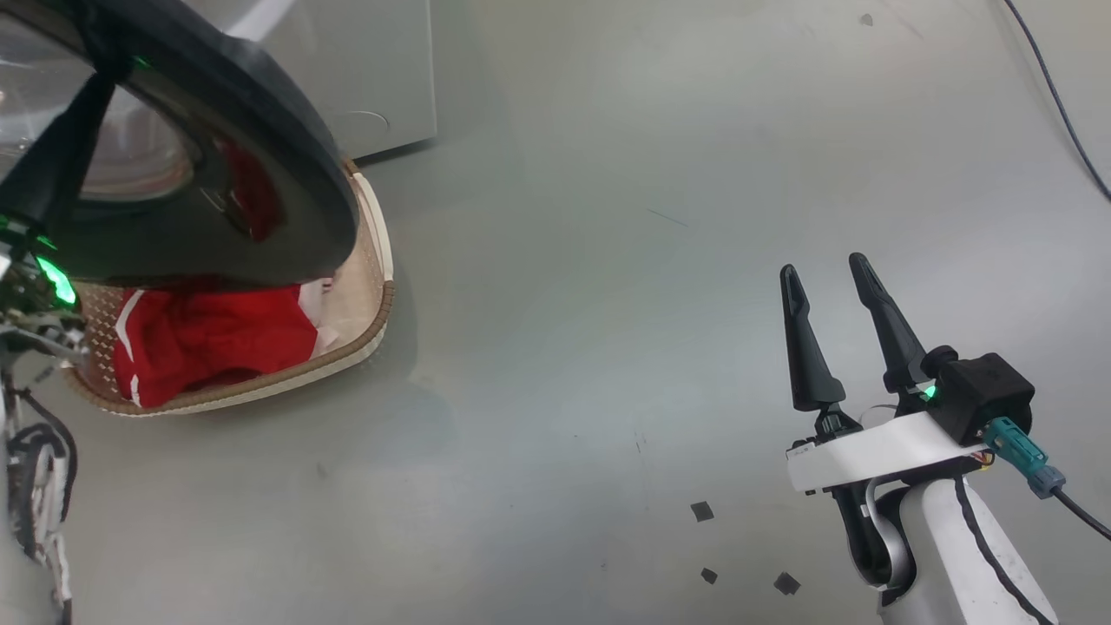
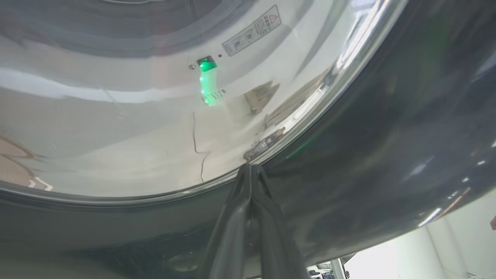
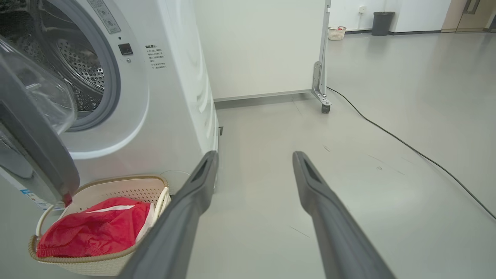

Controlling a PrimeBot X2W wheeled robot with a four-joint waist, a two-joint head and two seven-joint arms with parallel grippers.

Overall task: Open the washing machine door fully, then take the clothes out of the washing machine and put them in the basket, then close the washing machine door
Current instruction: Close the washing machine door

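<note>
The left tool [image 2: 251, 168] has its two dark fingers pressed together with nothing between them. Its tips lie against the washing machine door [image 1: 291, 174], right where the glossy black rim meets the clear glass bowl. The door stands partly open, swung out from the washing machine [image 3: 170, 100], and in the head view its lower rim overhangs the back part of the basket [image 1: 375, 317].

The basket sits on the floor [image 1: 564, 330], just in front of the white front panel of the machine and below the open door. The clothes [image 1: 217, 338] lie inside it as a crumpled red bundle with white stripes and a white panel, reaching about to the brown rim. In the right wrist view the perforated steel drum [image 3: 79, 66] shows through the open port; the part in view holds no fabric. A printed text sticker [image 3: 155, 57] sits on the front panel beside the port.

The right tool [image 1: 822, 266] hangs well apart from the basket and machine, over bare floor, its fingers spread wide and holding nothing. A dark cable [image 3: 407, 145] runs across the floor beyond it.
</note>
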